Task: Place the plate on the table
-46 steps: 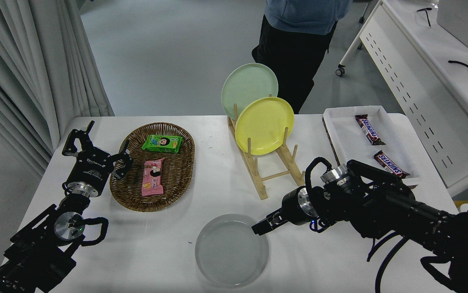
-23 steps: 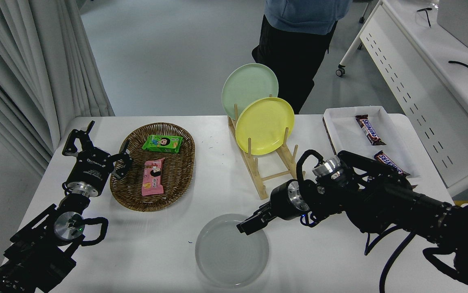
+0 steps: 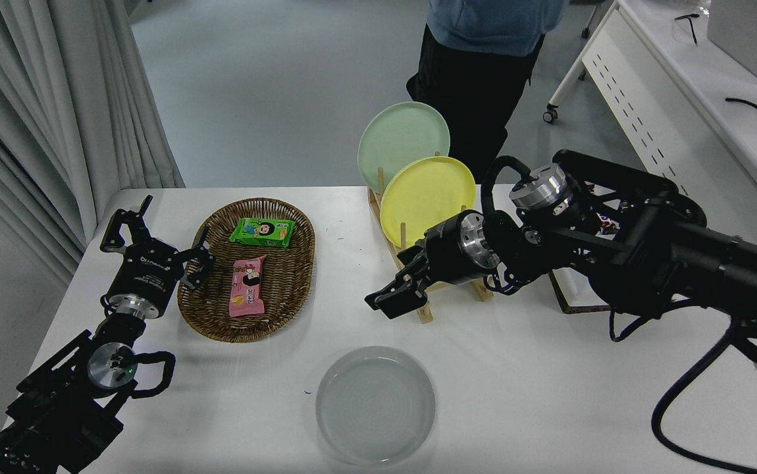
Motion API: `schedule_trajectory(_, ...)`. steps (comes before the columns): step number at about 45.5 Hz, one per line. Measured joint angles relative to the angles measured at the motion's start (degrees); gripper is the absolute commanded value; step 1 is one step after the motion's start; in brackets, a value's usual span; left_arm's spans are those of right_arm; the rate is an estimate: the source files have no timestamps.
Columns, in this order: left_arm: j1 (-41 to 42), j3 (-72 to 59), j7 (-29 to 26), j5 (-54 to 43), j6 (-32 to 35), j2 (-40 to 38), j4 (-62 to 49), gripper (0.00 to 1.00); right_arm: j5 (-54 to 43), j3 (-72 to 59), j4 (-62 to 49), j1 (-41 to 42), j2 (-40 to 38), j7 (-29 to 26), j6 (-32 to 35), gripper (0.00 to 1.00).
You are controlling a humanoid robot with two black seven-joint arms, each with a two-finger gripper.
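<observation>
Nearest the camera, lying flat on the table (image 3: pixel 549 408): the plate (image 3: pixel 375 404), round, plain light grey, shallow raised rim, nothing on it and nothing touching it. Beyond the plate and slightly to its right, raised above the tabletop: the right gripper (image 3: pixel 393 301), fingers wide open, holding nothing, nearer than the other arm. Far left of the plate, parked: the left gripper (image 3: pixel 155 238), spread wide. Judged as placed already.

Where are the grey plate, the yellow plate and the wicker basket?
grey plate (image 3: pixel 375 405), head view, centre of its flat well.
yellow plate (image 3: pixel 428 197), head view, middle of its face.
wicker basket (image 3: pixel 286 289), head view, bare woven floor.
</observation>
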Motion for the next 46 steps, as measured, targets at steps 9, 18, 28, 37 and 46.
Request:
schedule_trajectory(9, 0.00, 0.00, 0.00, 0.00, 0.00, 0.00, 0.00, 1.00, -3.91, 1.67, 1.45, 2.83, -3.11, 0.03, 6.66, 0.99)
schedule_trajectory(18, 0.00, 0.00, 0.00, 0.00, 0.00, 0.00, 0.00, 1.00, -11.38, 3.95, 1.89, 4.24, -5.71, 0.19, 19.06, 0.99)
schedule_trajectory(28, 0.00, 0.00, 0.00, 0.00, 0.00, 0.00, 0.00, 1.00, -26.67, 8.44, 1.17, 5.78, -7.67, 1.18, 28.16, 0.99)
schedule_trajectory(37, 0.00, 0.00, 0.00, 0.00, 0.00, 0.00, -0.01, 1.00, -36.60, 14.42, -1.70, 5.05, -8.01, 4.28, 32.38, 0.99)
schedule_trajectory(46, 0.00, 0.00, 0.00, 0.00, 0.00, 0.00, -0.02, 1.00, -42.48, 18.64, -4.68, 3.27, -7.86, 17.16, 37.27, 0.99)
